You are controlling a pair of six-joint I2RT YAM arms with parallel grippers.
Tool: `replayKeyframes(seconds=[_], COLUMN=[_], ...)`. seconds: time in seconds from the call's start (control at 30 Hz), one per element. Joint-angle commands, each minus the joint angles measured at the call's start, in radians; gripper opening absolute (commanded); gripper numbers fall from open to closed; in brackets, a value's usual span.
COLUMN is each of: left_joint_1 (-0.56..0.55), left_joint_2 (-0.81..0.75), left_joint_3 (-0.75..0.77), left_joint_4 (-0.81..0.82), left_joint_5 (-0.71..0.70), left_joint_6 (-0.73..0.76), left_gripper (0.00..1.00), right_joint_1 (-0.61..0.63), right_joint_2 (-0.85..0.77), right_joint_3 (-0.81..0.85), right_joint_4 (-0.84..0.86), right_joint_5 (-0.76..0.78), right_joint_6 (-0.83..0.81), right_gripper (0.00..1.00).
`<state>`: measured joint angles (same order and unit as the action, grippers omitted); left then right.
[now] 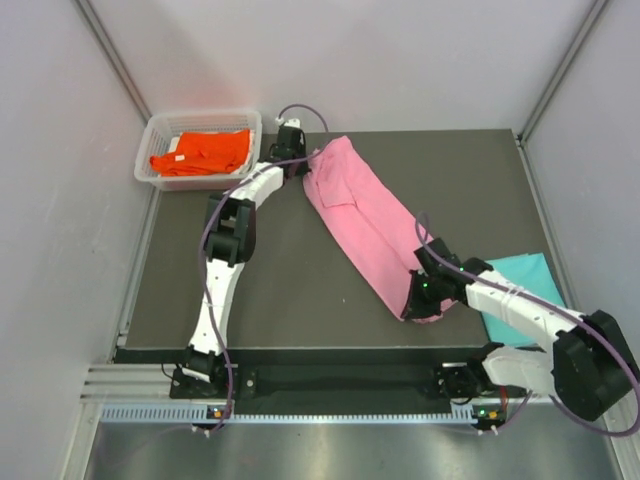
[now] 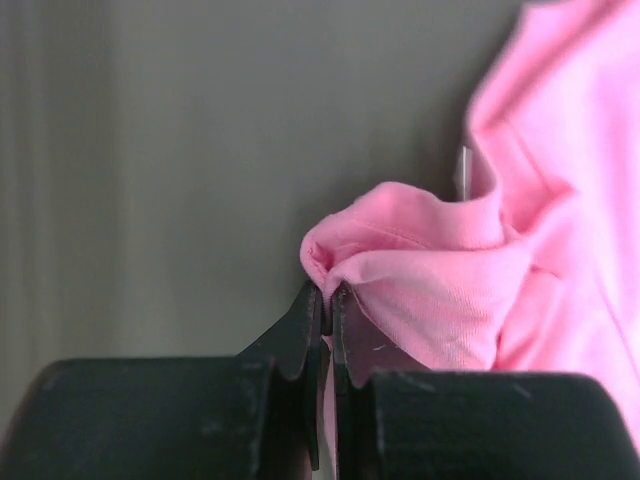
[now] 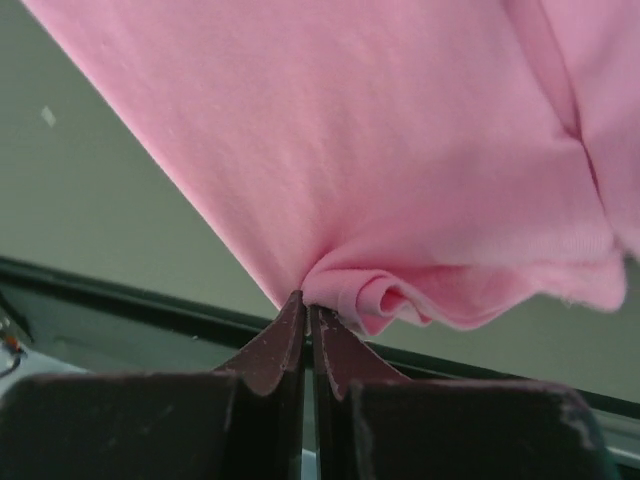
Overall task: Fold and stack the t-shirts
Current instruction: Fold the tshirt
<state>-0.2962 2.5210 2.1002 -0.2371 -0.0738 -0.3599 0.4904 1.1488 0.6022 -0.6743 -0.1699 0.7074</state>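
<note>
while the left gripper [image 2: 326,300] is closed on the far end of the pink t-shirt [image 1: 362,222] and the right gripper [image 3: 305,312] clamps its near end, it runs between them as a long band, slanting across the counter [image 1: 270,290] from far-left to near-right.

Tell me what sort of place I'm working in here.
Likely a robot lab work cell, not a home: plain white enclosure walls, a dark table and a metal rail along its near edge.
</note>
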Motion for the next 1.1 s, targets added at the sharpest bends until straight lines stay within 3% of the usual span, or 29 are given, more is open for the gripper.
replayKeyframes(seconds=[0.0, 0.3, 0.4, 0.43, 0.5, 0.53, 0.67, 0.83, 1.07], left_joint_1=[0.032, 0.049, 0.049, 0.048, 0.043, 0.039, 0.013, 0.011, 0.014], left_joint_2=[0.122, 0.101, 0.098, 0.094, 0.072, 0.059, -0.048, -0.223, -0.594], left_joint_3=[0.142, 0.153, 0.155, 0.155, 0.159, 0.161, 0.161, 0.152, 0.02], left_joint_4=[0.007, 0.2, 0.208, 0.205, 0.196, 0.171, 0.069, -0.117, -0.349], left_joint_5=[-0.049, -0.15, -0.147, -0.141, -0.149, -0.155, -0.21, -0.199, -0.081], left_joint_6=[0.133, 0.312, 0.34, 0.352, 0.384, 0.425, 0.516, 0.44, 0.365], left_gripper=[0.0, 0.02, 0.1, 0.21, 0.34, 0.4, 0.49, 0.51, 0.51], right_joint_1=[0.143, 0.35, 0.398, 0.411, 0.444, 0.451, 0.516, 0.583, 0.648], right_joint_2=[0.031, 0.141, 0.216, 0.247, 0.281, 0.314, 0.391, 0.485, 0.63], right_joint_3=[0.036, 0.119, 0.166, 0.177, 0.197, 0.22, 0.261, 0.334, 0.421], right_joint_4=[0.091, 0.268, 0.298, 0.312, 0.347, 0.358, 0.45, 0.512, 0.657], right_joint_5=[-0.039, -0.014, -0.022, -0.025, -0.037, -0.052, -0.083, -0.082, -0.114], right_joint_6=[0.154, 0.325, 0.354, 0.363, 0.392, 0.397, 0.452, 0.501, 0.584], right_gripper=[0.0, 0.0, 0.0, 0.0, 0.0, 0.0, 0.0, 0.0, 0.01])
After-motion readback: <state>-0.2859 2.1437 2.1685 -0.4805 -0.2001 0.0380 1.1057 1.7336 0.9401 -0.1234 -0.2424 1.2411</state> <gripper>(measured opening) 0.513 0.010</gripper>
